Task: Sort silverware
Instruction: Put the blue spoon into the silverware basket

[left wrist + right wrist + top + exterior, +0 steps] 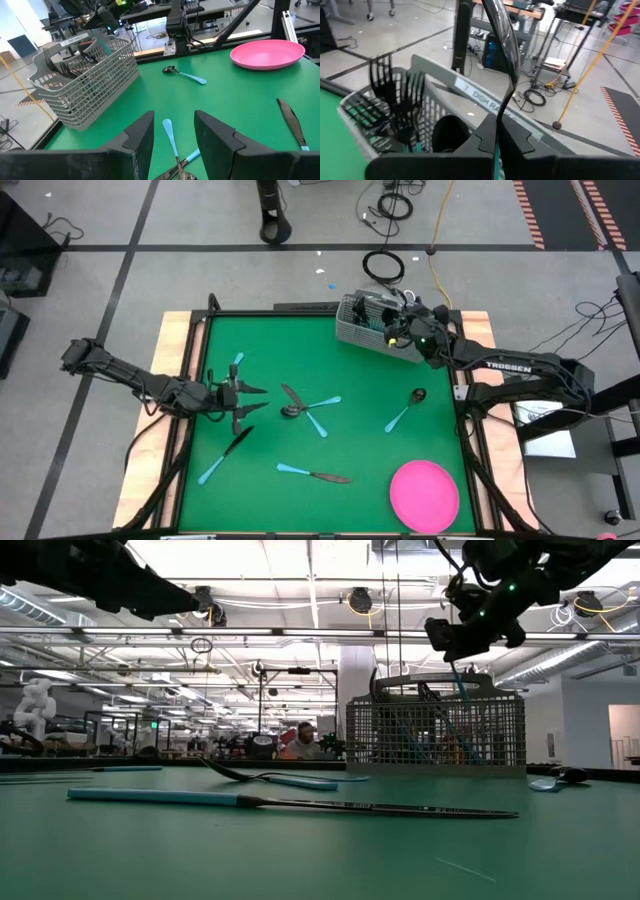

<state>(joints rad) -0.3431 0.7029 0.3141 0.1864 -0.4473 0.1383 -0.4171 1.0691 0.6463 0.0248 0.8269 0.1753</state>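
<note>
Right end effector (398, 330) grips knife (501, 37) above caddy (362, 332) rim.

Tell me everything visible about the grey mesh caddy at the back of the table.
The caddy is a grey wire-mesh basket with a solid rim, standing upright at the far edge of the green table, toward the right side. Several dark forks stand in it heads up, in one compartment. The right gripper hovers above it, jaws shut on a knife with its blade up; whether the knife touches the caddy cannot be told.
</note>
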